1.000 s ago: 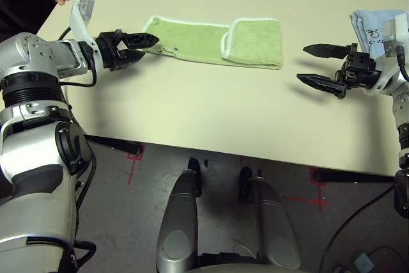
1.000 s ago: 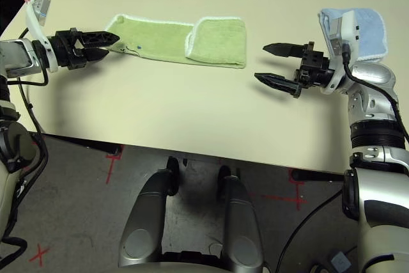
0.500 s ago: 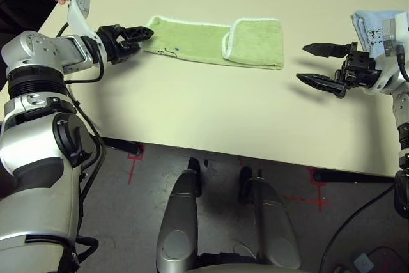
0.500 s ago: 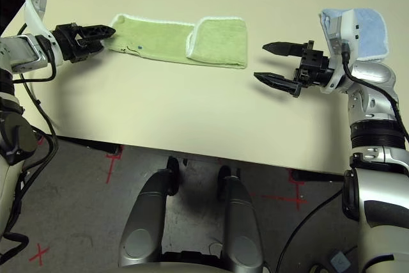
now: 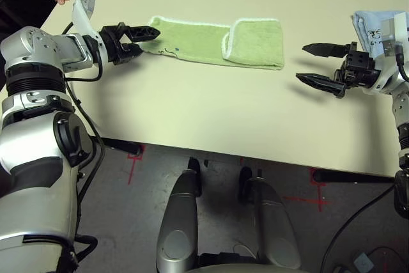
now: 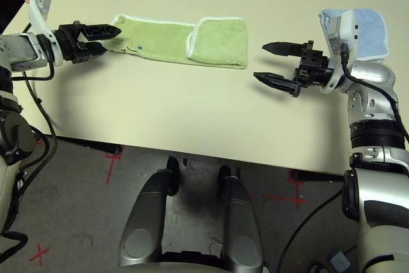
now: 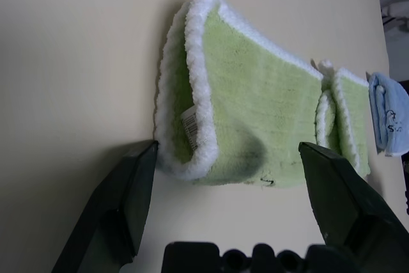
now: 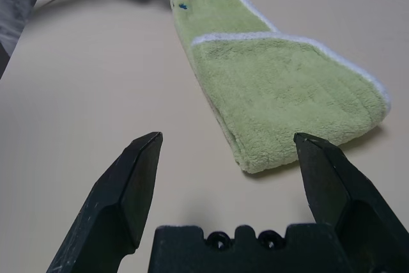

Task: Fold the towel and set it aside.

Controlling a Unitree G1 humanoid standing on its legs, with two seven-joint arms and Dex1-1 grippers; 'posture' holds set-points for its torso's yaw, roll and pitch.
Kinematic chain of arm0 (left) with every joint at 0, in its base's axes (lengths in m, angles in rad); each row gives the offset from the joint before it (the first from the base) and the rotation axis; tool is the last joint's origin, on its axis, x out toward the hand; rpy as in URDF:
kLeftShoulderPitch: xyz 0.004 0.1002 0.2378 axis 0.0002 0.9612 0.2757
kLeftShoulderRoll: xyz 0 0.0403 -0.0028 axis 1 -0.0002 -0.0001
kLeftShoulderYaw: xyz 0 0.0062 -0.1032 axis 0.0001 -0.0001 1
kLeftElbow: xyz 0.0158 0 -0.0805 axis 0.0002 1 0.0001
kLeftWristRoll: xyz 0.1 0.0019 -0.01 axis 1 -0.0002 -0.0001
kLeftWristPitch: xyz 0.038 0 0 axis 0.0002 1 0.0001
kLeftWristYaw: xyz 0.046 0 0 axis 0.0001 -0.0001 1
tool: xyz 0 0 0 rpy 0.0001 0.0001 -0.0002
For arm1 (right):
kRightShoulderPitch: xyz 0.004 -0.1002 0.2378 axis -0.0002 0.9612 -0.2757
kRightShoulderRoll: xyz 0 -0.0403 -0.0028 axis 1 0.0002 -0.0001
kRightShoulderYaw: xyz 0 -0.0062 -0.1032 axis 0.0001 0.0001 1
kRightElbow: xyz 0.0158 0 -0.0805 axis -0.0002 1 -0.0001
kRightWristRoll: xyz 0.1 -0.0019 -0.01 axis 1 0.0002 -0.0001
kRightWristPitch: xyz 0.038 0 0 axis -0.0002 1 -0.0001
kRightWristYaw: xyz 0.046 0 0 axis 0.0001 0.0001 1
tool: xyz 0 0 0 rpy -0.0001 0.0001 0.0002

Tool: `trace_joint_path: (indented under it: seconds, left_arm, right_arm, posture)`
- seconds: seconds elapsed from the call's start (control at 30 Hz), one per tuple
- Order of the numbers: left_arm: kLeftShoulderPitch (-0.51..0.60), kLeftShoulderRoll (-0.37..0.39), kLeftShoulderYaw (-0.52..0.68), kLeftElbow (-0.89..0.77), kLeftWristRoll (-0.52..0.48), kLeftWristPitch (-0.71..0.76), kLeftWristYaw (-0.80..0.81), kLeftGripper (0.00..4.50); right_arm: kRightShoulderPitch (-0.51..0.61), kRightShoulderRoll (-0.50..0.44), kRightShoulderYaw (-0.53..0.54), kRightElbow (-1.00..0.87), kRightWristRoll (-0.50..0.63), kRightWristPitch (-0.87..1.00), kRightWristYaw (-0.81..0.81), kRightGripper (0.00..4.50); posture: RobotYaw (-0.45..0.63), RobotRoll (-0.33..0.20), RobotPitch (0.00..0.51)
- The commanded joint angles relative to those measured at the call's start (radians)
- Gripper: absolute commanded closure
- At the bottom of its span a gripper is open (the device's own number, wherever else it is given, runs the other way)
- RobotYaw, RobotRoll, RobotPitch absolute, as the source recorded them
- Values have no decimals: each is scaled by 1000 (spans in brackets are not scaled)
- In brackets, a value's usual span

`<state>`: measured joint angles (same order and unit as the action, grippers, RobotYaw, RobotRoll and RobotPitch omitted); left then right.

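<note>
Two wide-open grippers — the left gripper (image 5: 142, 38) straddles the near-left end of the towel (image 5: 217, 41), lying folded double, so I'd pinch both layers there, while the right gripper (image 5: 314, 63) stays well apart.
</note>
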<state>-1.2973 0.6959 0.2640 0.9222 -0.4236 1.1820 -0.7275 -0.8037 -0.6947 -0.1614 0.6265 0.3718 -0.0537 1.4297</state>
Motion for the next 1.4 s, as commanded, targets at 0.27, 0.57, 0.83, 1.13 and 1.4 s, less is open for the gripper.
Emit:
trace_joint_path:
  seconds: [0.27, 0.57, 0.83, 1.13, 1.4]
  left_arm:
    - [-13, 58, -81, 44, 41, 41, -60, 10]
    - [-48, 73, -16, 37, -18, 178, -69, 10]
    - [-40, 38, 58, 71, -19, 132, 9, 10]
    - [-63, -28, 127, 170, -11, -17, 127, 10]
    - [-78, -40, 139, 209, -2, -89, 163, 1366]
  right_arm:
    - [14, -1, 14, -35, -1, 8, -7, 0]
    - [11, -1, 14, -31, -3, 7, -8, 0]
    - [5, 2, 17, -25, -5, 4, -7, 0]
    - [9, -4, 22, -40, -1, 10, -10, 0]
    - [14, -5, 22, -50, 1, 13, -13, 0]
  posture:
    - [95, 0, 367]
    - [96, 0, 368]
    - [96, 0, 368]
    - [90, 0, 366]
    - [86, 0, 366]
